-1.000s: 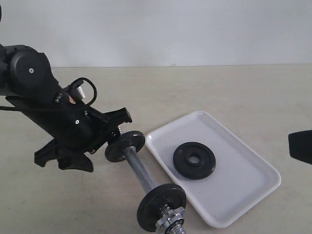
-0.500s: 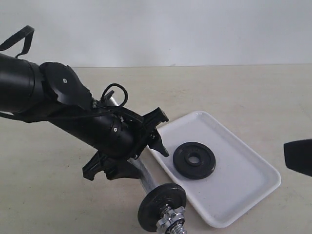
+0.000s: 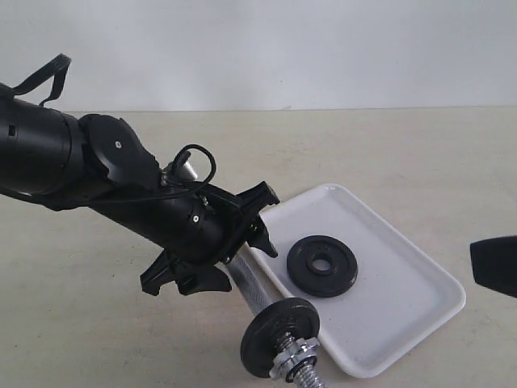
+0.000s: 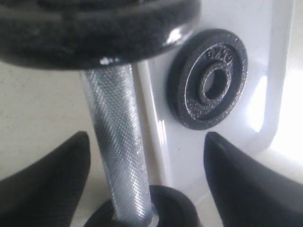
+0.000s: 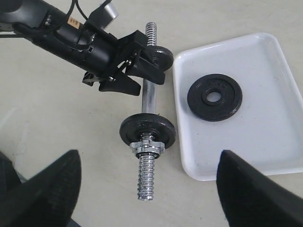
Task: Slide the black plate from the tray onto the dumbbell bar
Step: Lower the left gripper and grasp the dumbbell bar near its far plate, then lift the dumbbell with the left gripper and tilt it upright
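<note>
Arm on the left (image 3: pixel 121 190) is slanting low, its black gripper (image 4: pixel 145 137) gaping wide astride the knurled chrome dumbbell bar (image 3: pixel 249 284), clasping nothing; the round black iron plate (image 3: pixel 321 265) is lying in the white rectangular tray (image 3: pixel 404 311).

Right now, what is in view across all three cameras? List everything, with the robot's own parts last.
white shallow rectangular tray: one, white, on the table.
loose black cast-iron weight plate: one, black, flat inside the tray.
chrome steel dumbbell bar: one, silver, beside the tray's left edge in the exterior view.
black disc weights on the bar: two, black, one at each end of the knurled middle.
chrome star-shaped collar nut: one, silver, on the threaded end outside one disc.
beige table: one, beige, under everything.
left end effector: one, black, open, jaws either side of the bar's knurled middle.
right end effector: one, black, open, empty, off to the tray's right.
</note>
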Available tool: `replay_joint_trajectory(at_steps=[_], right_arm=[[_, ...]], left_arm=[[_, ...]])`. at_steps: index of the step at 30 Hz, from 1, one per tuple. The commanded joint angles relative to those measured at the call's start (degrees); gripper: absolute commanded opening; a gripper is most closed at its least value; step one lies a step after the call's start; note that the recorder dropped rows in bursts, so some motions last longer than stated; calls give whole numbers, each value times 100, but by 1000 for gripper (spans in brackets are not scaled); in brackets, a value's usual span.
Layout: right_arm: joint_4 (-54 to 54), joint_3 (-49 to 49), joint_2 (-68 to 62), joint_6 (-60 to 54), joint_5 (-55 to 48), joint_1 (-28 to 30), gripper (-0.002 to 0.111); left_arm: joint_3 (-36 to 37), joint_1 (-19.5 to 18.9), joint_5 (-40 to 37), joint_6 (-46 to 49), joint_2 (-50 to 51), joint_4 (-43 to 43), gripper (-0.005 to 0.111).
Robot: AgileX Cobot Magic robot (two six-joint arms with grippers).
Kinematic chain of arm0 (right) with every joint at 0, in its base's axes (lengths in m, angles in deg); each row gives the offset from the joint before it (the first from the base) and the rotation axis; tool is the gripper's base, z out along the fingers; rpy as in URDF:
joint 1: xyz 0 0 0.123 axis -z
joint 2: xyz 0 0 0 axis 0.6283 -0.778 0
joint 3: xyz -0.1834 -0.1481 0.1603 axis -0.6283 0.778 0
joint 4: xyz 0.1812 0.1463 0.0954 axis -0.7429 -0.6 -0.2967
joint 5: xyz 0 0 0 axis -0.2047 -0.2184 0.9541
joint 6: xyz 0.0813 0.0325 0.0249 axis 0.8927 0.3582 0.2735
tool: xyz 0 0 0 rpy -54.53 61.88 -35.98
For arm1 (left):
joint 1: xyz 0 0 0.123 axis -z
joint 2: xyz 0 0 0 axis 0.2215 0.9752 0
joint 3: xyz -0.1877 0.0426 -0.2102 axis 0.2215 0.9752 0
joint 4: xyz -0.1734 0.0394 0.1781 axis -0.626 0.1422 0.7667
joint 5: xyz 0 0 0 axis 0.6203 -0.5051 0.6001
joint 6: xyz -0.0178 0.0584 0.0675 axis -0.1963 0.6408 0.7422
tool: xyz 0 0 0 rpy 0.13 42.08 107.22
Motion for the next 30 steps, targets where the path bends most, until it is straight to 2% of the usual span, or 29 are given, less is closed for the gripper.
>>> replay_joint_trajectory(at_steps=[1,15,24,28,30], right_arm=[[-19,12,-1,-60,8,1,70],[-19,12,-1,-60,8,1,70],[-19,12,-1,-60,8,1,70],[5,12,-1,-62,68,1,70],[18,12,-1,-62,67,1,70]], left_arm=[[-1,23,385,-39,-3,49,64],[-1,23,501,-39,497,11,64],[-1,23,1015,36,570,24,64],[-1,23,1097,36,570,24,56],[-1,23,1109,36,570,62,47]])
